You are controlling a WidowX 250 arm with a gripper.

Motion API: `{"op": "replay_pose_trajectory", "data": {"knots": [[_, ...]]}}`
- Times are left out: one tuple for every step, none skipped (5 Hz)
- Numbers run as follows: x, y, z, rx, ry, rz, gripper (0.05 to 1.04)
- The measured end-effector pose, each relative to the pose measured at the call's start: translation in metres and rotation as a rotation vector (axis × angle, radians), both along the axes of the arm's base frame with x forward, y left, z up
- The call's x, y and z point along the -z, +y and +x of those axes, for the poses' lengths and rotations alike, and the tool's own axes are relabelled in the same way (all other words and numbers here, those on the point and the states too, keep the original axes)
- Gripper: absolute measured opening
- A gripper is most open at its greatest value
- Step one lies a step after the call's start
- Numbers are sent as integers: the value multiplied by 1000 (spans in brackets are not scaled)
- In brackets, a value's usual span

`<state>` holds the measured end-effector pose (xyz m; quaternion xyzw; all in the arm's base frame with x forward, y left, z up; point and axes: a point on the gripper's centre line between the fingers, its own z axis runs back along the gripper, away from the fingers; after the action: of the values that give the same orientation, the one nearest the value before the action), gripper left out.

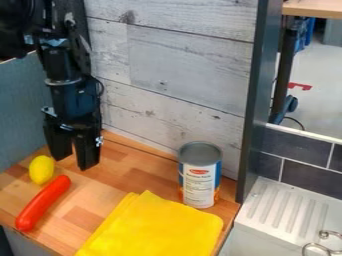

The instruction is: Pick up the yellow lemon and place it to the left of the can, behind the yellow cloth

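One gripper (73, 161) (spread open) near one lemon (41, 170); one sausage (43, 203), can (200, 175), cloth (158, 226).

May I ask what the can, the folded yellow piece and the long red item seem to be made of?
The can looks like metal, judging by its dull grey top, with a printed label, perhaps paper. The folded yellow piece seems to be matte fabric, given its soft layered edges. The red item has a smooth, faintly shiny skin, suggesting plastic or rubber.

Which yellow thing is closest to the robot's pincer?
The little lemon, beside the red sausage. The other yellow thing, the folded cloth, is farther off.
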<state>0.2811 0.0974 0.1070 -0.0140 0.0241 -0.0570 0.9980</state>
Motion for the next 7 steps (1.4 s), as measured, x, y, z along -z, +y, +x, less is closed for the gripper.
{"op": "replay_pose_trajectory", "data": {"knots": [[-23, 16, 10, -151, 3, 217, 999], [-10, 31, 19, -262, 54, 292, 999], [-4, 50, 27, -340, 91, 303, 1000], [-2, 72, 23, -398, 68, 294, 999], [1, 89, 23, -439, 13, 282, 999], [8, 106, 26, -479, -63, 274, 999], [33, 109, 30, -521, -40, 264, 999]]}}
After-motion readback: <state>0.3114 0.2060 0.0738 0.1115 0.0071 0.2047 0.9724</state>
